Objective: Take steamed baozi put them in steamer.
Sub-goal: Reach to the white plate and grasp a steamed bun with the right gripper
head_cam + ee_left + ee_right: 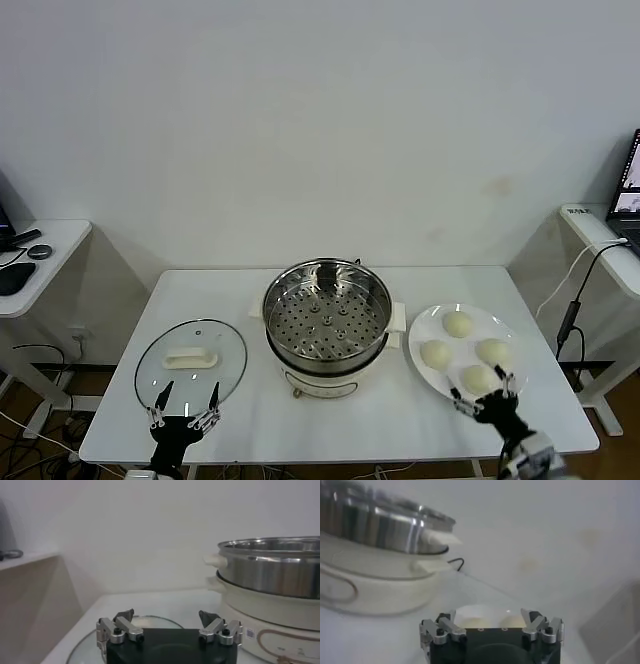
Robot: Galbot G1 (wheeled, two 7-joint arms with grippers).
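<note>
White wall stands behind a white table (330,420), and on this table everything of the task is set. At the middle is the steamer (327,322), lid off, its perforated tray bare. On the robot's right is a plate (425,325) carrying the four baozi (459,324), close together. On the left lies a glass lid (190,360), flat on the table.

No bun is in the steamer yet, so I judge the step in hand is to pick the first one. The right gripper (483,397) hangs at the near edge of the plate, just beside the nearest bun (477,379), with its fingers spread wide and nothing between them. In the right wrist view the same gripper (491,624) shows the jaws apart and a pale round bun (482,614) just ahead of them.

To do it well, the fingers should come down on two sides of that near bun only, without pushing the neighbours. The dough looks soft, so a light squeeze is better than a hard one. Then lift clear of the steel rim before moving across.

The left gripper (184,415) waits well above the near edge of the glass lid, fingers also apart and empty; its wrist view (167,630) shows the lid under it and the steamer (272,575) near.
</note>
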